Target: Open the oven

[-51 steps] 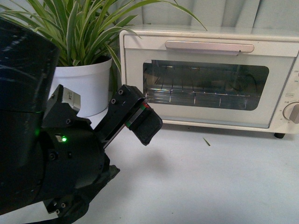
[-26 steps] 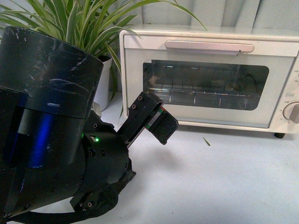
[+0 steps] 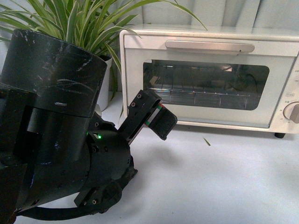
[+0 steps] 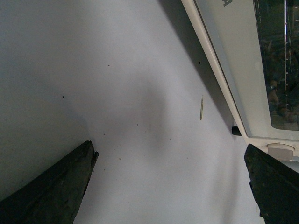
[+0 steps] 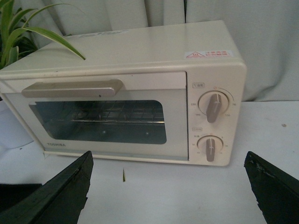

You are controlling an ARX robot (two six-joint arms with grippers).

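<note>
The cream-white oven (image 3: 205, 74) stands at the back right of the table, its glass door shut, with the bar handle (image 3: 209, 46) along the top of the door. My left gripper (image 3: 156, 119) is open, low over the table in front of the door's lower left corner and well below the handle. The left wrist view shows its open gripper (image 4: 170, 186) over bare table, with the oven's bottom edge (image 4: 224, 84) beside it. My right gripper (image 5: 168, 186) is open and faces the oven (image 5: 140, 65), a short way back from it. The handle (image 5: 72, 88) and two knobs (image 5: 214, 107) show there.
A spider plant (image 3: 84, 23) in a white pot (image 3: 104, 88) stands left of the oven, partly hidden by my left arm (image 3: 51, 140). A small leaf scrap (image 3: 206, 141) lies on the white table (image 3: 224, 182) before the oven. A curtain hangs behind.
My left arm has swung to the right and closer to the oven door over the past second. In the last half second it barely moved. The oven door stays shut.
</note>
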